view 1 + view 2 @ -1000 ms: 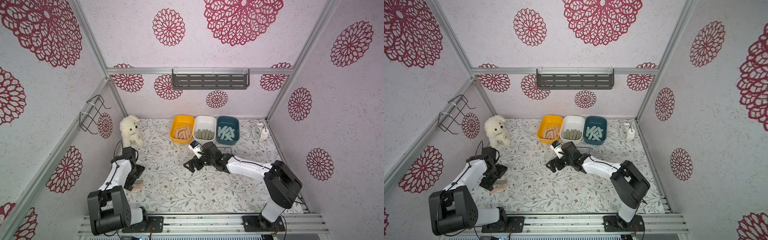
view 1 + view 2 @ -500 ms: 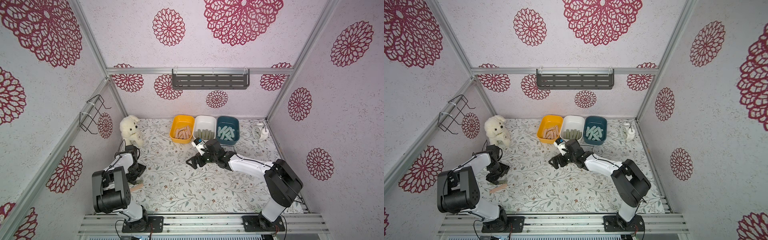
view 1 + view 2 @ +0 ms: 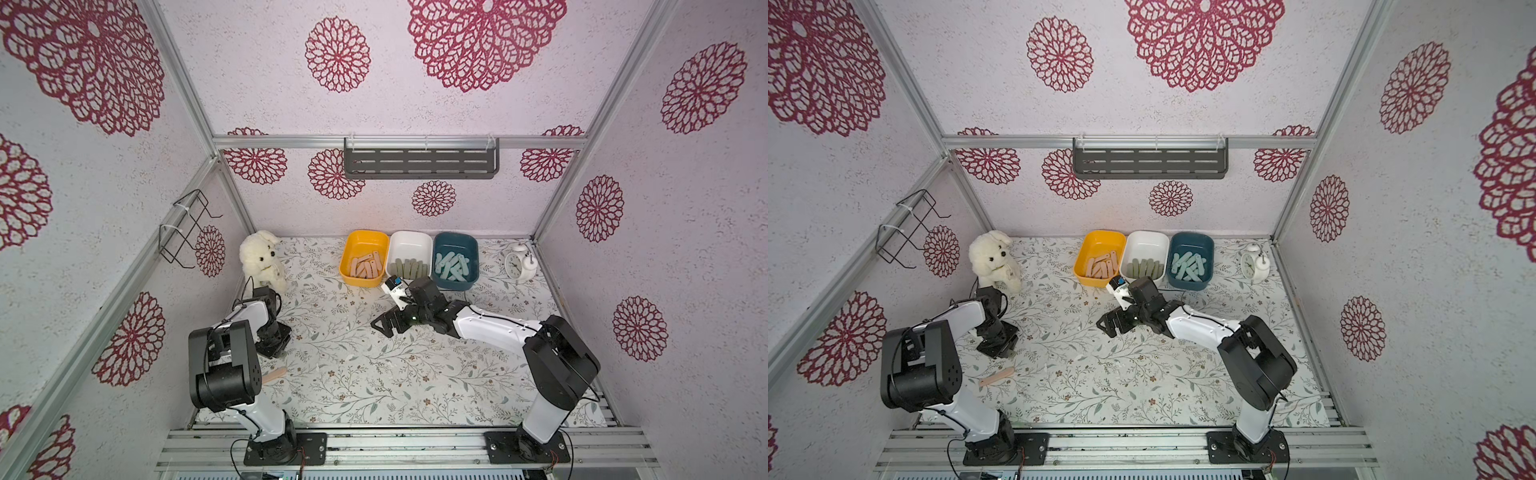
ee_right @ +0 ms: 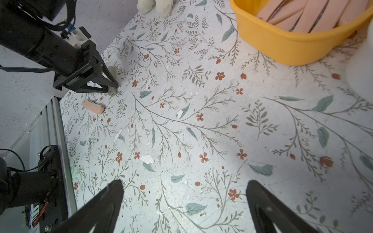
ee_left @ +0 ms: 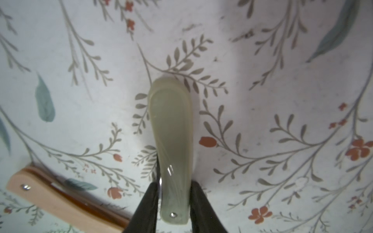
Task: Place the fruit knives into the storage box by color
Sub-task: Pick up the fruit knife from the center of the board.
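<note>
- L fingers (image 5: 145,205) pinch the rivet end of an olive fruit knife (image 5: 171,131) at 9 o'clock on the desk (image 3: 374,374). Can't tell if it's off the surface yet.
- Risk: it's an end grip and most of the bar sticks out past the tips, so it may swivel or slip in transit (looks like a folder, so the blade could swing out too).
- Risk: R fingers (image 4: 105,201), spread wide & empty, hover at 6 o'clock of the white tub (image 3: 409,245), on the likely route. Arms could clash.
- Risk: tubs are packed side by side at 12 o'clock. A sloppy drop lands in the yellow tub (image 3: 365,243) or teal tub (image 3: 455,245).
- Count: 3 tubs. Approx 6 peach knives (image 3: 365,266) in yellow, approx 5 olive knives (image 3: 409,268) in white, approx 7 mint knives (image 3: 453,266) in teal (they overlap, so not exact).
- 1 loose peach knife (image 3: 273,374) at 6 o'clock of L fingers; 1 olive in grip.
</note>
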Controlling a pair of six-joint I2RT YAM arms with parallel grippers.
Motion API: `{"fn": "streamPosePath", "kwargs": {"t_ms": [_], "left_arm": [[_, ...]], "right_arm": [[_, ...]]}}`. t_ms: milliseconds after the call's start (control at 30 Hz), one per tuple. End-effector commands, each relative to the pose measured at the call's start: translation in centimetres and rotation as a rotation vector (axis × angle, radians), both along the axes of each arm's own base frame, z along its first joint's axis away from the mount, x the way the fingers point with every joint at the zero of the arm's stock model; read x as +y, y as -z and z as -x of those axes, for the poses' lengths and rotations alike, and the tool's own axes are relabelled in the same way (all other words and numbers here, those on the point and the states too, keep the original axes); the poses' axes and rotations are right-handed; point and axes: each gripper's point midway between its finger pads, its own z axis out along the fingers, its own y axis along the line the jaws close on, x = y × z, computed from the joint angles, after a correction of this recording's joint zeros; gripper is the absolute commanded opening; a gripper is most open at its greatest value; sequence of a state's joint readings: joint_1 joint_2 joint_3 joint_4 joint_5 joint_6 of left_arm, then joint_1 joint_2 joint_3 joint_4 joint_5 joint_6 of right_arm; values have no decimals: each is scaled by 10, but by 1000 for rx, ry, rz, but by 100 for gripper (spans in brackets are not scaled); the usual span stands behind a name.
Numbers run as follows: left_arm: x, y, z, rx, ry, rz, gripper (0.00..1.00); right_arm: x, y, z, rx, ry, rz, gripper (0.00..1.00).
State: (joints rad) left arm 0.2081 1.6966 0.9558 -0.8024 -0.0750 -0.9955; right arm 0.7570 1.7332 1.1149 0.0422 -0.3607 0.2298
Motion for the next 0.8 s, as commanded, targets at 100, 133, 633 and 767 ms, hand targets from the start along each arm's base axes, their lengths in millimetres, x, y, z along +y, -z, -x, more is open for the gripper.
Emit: {"fn": "streamPosePath", "kwargs": {"t_ms": [100,133,633,767], "left_arm": [[-49,8,-20,0,173,35,19],[-56,8,-21,5,199,32,19],[-173,-83,-85,-231,665,-71,12],[-232,-108,-140,-328,846,-71,12]], "right_arm": [[-6,-17,-23,-35,51,-1,99],[-9,-18,-25,-36,60,1,99],[-121,-40,-80,-70,452,34,99],[-153,-38,-83,-65,549,32,99]]}}
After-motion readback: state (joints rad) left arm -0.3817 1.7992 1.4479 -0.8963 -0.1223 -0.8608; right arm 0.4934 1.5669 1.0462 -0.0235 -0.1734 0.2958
